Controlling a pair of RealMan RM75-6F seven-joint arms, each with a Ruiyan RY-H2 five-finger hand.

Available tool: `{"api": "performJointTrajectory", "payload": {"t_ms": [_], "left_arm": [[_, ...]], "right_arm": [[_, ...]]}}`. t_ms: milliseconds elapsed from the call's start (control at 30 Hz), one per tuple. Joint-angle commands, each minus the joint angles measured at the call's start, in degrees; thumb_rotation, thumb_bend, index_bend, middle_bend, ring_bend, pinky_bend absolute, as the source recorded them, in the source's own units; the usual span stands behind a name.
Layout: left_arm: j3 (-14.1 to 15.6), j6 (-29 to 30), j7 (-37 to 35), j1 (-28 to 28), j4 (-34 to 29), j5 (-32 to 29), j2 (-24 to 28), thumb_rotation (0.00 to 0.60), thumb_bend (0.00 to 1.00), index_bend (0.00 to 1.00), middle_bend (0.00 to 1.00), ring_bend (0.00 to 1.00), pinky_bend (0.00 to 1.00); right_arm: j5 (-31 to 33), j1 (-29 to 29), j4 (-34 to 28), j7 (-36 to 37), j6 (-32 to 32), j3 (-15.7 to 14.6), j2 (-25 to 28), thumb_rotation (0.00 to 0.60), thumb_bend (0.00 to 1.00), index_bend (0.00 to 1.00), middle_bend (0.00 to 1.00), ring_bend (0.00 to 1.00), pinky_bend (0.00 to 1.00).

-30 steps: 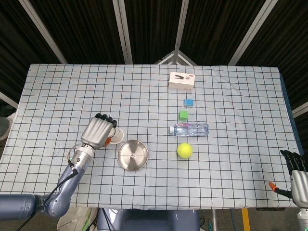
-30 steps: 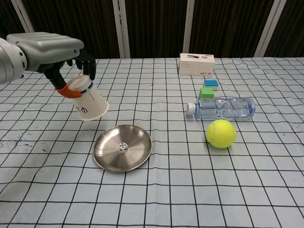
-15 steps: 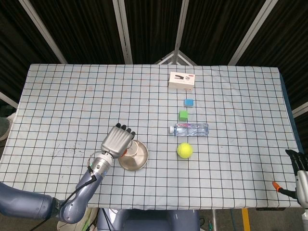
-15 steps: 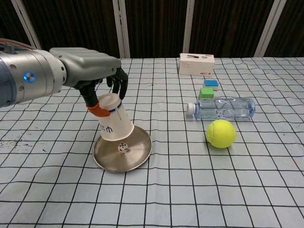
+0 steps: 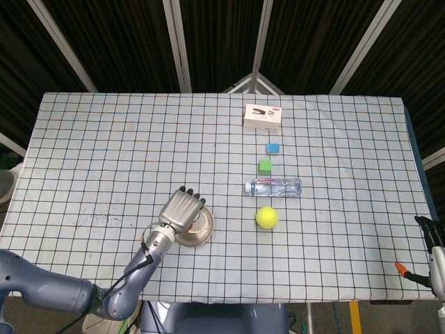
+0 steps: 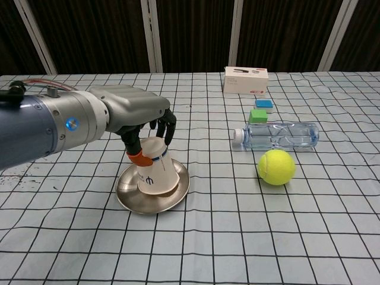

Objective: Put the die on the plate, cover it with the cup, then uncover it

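While the left arm reaches in low from the near-left edge of the counter (image 6: 285, 237), its left hand (image 6: 138, 116) sits palm-down over the plate, dark fingers (image 6: 168, 126) curled round the upturned base of the paper cup (image 6: 155, 174) and an orange-tipped thumb pressed against the cup's side. The hand is grasping the cup, which stands mouth-down on the plate (image 6: 178, 191), leaning a little. The die is not visible in either view; it cannot be told from these views whether it lies under the cup.

The hand's back is a smooth grey shell on a broad metallic forearm. The cup is white paper, tapered, with a blue band near the base and a dark logo. The plate is a shallow round dish of brushed metal. The counter wears a pale cloth ruled in a black grid.

Beyond the hand's fingertips lie a yellow tennis ball (image 6: 276, 167), a clear plastic water bottle (image 6: 276, 136) on its side, a green block (image 6: 257, 116), a blue block (image 6: 263, 105) and a white cardboard box (image 6: 246, 80).

The right hand (image 5: 432, 240) shows only at the far-right edge in the head view; it is open and empty.

Half a second ago the cup was tilted above the plate with the die exposed beside its rim; now the cup is down and the die is out of sight.
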Motion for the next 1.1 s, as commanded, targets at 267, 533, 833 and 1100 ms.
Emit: {"api": "performJointTrajectory", "payload": {"t_ms": [267, 533, 833, 1100], "left_arm": [[2.1, -2.0, -0.6, -0.5, -1.4, 0.5, 2.6, 0.6, 0.4, 0.18, 0.15, 0.15, 0.2], [4.0, -0.7, -2.3, 0.4, -1.5, 5.3, 3.1, 0.6, 0.4, 0.13, 0.01, 0.05, 0.2], [6.9, 2.5, -3.3, 2.5, -1.1, 9.3, 3.1, 0.6, 0.4, 0.2, 0.16, 0.12, 0.23], [8.1, 4.3, -2.7, 3.3, -0.7, 11.4, 2.4, 0.6, 0.4, 0.24, 0.22, 0.17, 0.28]], "right_arm": [[-0.2, 0.0, -0.2, -0.1, 0.0, -0.1, 0.1, 0.6, 0.13, 0.12, 0.14, 0.1, 0.03], [-0.2, 0.0, -0.4, -0.1, -0.1, -0.1, 0.2, 0.6, 0.13, 0.12, 0.14, 0.1, 0.03], [0.1, -0.1, -0.5, 0.0, 0.0, 0.1, 0.3, 0.6, 0.13, 0.12, 0.14, 0.1, 0.03], [0.2, 0.0, -0.7, -0.5, -0.2, 0.0, 0.2, 0.6, 0.13, 0.12, 0.14, 0.1, 0.03]]}}
